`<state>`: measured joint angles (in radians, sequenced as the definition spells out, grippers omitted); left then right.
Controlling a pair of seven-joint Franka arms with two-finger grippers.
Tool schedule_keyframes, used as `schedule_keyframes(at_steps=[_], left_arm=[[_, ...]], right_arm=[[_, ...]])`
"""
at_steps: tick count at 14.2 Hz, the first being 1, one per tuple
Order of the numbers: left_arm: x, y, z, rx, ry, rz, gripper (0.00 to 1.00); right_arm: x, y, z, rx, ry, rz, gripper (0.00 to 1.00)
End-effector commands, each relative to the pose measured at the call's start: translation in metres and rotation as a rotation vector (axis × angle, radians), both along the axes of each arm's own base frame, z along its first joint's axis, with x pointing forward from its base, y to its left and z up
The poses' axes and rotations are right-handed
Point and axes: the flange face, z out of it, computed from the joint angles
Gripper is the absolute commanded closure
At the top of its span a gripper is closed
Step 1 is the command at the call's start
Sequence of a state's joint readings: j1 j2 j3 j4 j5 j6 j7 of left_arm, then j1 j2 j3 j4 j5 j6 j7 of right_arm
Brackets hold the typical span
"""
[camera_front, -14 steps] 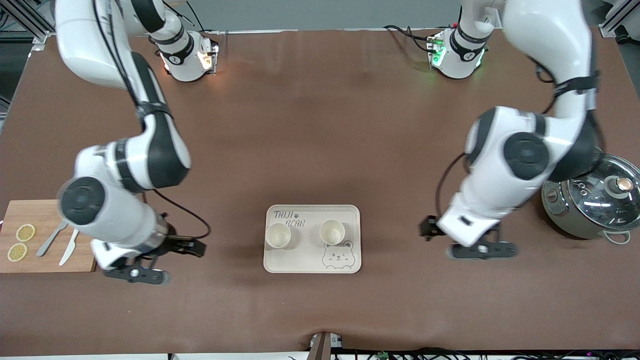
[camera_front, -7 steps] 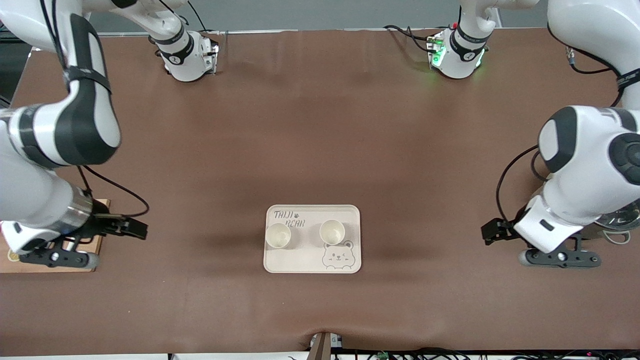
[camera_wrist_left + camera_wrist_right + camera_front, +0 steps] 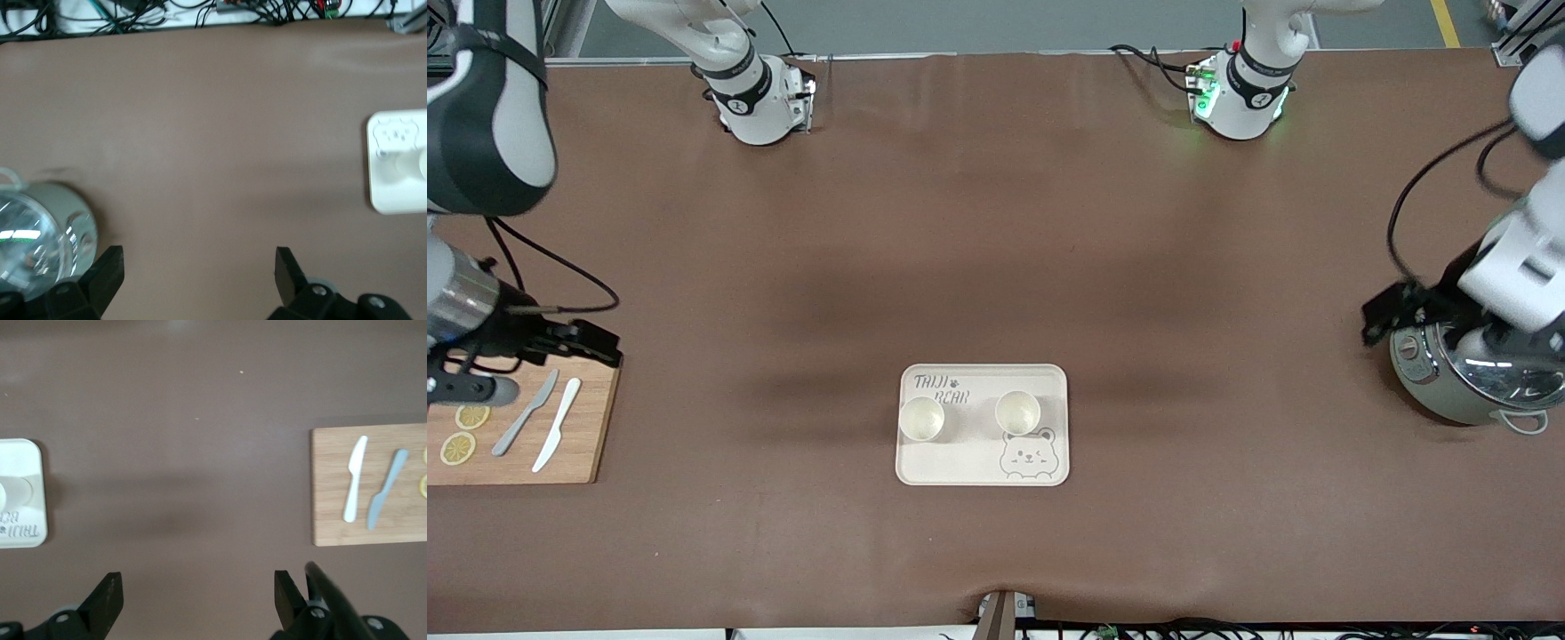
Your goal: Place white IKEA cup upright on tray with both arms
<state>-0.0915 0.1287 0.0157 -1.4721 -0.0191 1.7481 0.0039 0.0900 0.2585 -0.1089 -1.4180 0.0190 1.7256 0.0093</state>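
The cream tray (image 3: 960,471) lies toward the front-camera side of the table's middle. Two white cups stand upright on it, one (image 3: 921,418) toward the right arm's end and one (image 3: 1017,412) toward the left arm's end. My right gripper (image 3: 467,388) is up over the wooden cutting board; its wrist view shows it open and empty (image 3: 198,595), with the tray (image 3: 27,453) well off. My left gripper (image 3: 1480,338) is up over the steel pot; its wrist view shows it open and empty (image 3: 199,273), with the tray (image 3: 393,200) at the edge.
A wooden cutting board (image 3: 587,444) with two knives (image 3: 556,424) and lemon slices (image 3: 471,416) lies at the right arm's end. A lidded steel pot (image 3: 1467,391) stands at the left arm's end. Bare brown table surrounds the tray.
Both arms have swung outward and upward from beside the tray, the right gripper to over the cutting board, the left to over the pot. Tray and cups have not moved.
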Motion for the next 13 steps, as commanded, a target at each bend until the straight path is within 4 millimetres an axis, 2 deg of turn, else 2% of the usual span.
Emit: schedule_keyframes(at_steps=[1,3,5,7,11,13], left_arm=[[-0.024,0.010,0.005,-0.032,0.025,-0.031,0.00],[-0.029,0.025,0.008,-0.031,0.044,-0.042,0.00],[-0.034,0.027,0.010,-0.029,0.065,-0.051,0.00],[-0.035,0.025,0.012,-0.025,0.062,-0.083,0.00],[-0.042,0.024,0.019,-0.019,0.072,-0.110,0.00],[-0.043,0.023,0.022,-0.021,0.067,-0.098,0.00]], right_arm=[[-0.037,-0.028,0.010,0.041,-0.007,0.018,0.00],[-0.057,-0.038,0.019,0.050,-0.019,0.021,0.00],[-0.082,-0.038,0.023,0.062,-0.026,0.023,0.00],[-0.098,-0.038,0.018,0.068,-0.040,0.025,0.00],[-0.103,-0.032,0.025,0.072,-0.026,0.025,0.00],[-0.102,-0.030,0.046,0.062,-0.022,0.035,0.00]])
